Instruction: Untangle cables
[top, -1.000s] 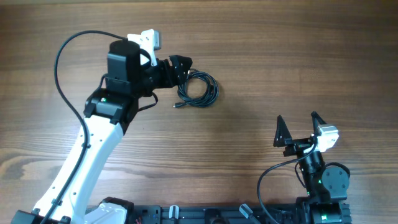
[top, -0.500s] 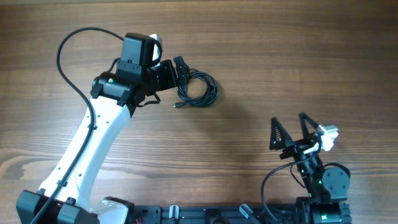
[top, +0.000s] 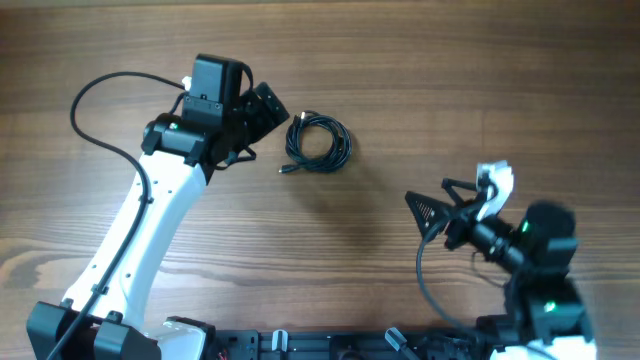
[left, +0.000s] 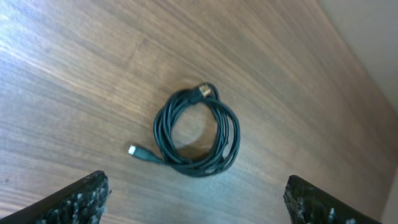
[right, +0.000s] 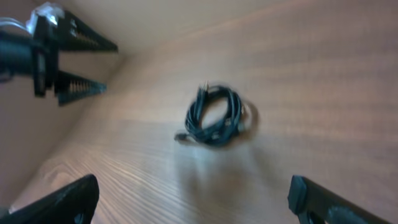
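The job has hardly started. The cables (top: 343, 148) lie as one small wound coil on the tabletop (top: 420, 60), a little above and left of its middle in the overhead view; no loop has been drawn out and no strand separated, so by my reckoning all the untangling remains.

The left claw (top: 266, 108) sits just off the coil at its 10 o'clock, spread wide and holding nothing. The right claw (top: 432, 203) is also wide open and empty, well apart at the coil's 4 o'clock.

The coil lies flat and nearly round, so I cannot name its long axis with confidence. One short tail with a plug (top: 285, 171) leaves the ring towards 7 o'clock. A second plug end rests on the ring near 11 o'clock.
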